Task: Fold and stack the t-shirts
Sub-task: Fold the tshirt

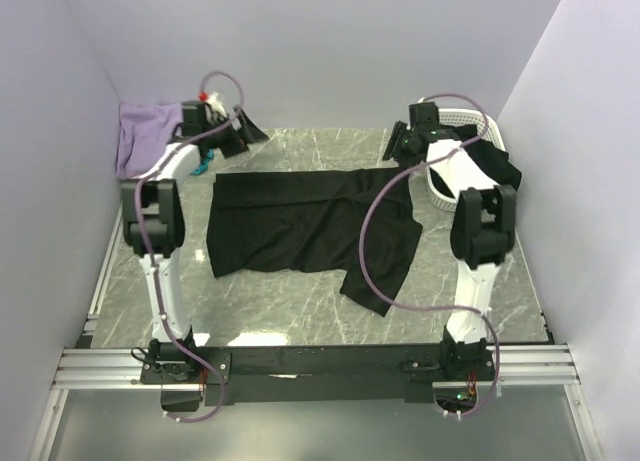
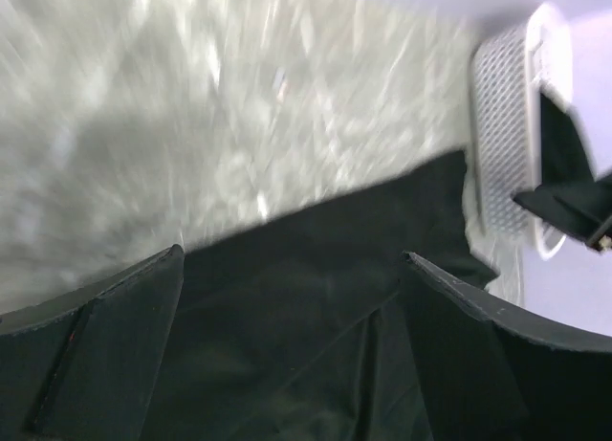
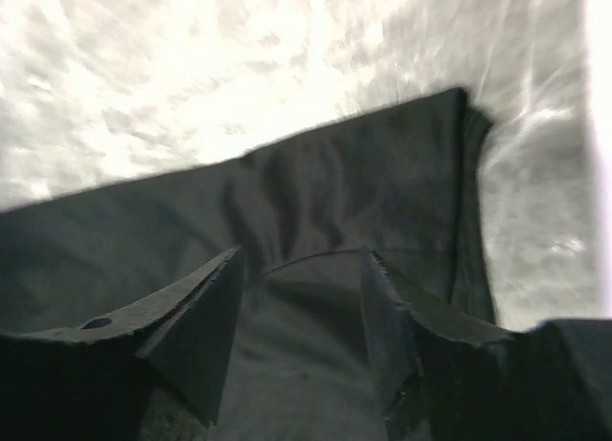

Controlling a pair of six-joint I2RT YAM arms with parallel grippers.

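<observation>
Black t-shirt (image 1: 290, 221) flat on marble table (image 1: 300, 316)

The black t-shirt (image 1: 300, 226) under me is soft, matt cloth, creased and taking no shine. The table top (image 1: 290, 316) around it is a grey, white-veined, marble-look surface, smooth and glossy enough to throw back bright glare. The fingers (image 2: 96, 355) of my left gripper (image 2: 292, 253) look like matt black plastic with slightly rough, scuffed edges; those of my right gripper (image 3: 301, 253) look the same. The basket (image 2: 502, 144) is smooth white perforated plastic. The lavender t-shirt (image 1: 145, 131) is matt cloth too. The rail (image 1: 110, 366) at the near edge is bare, silvery metal.
</observation>
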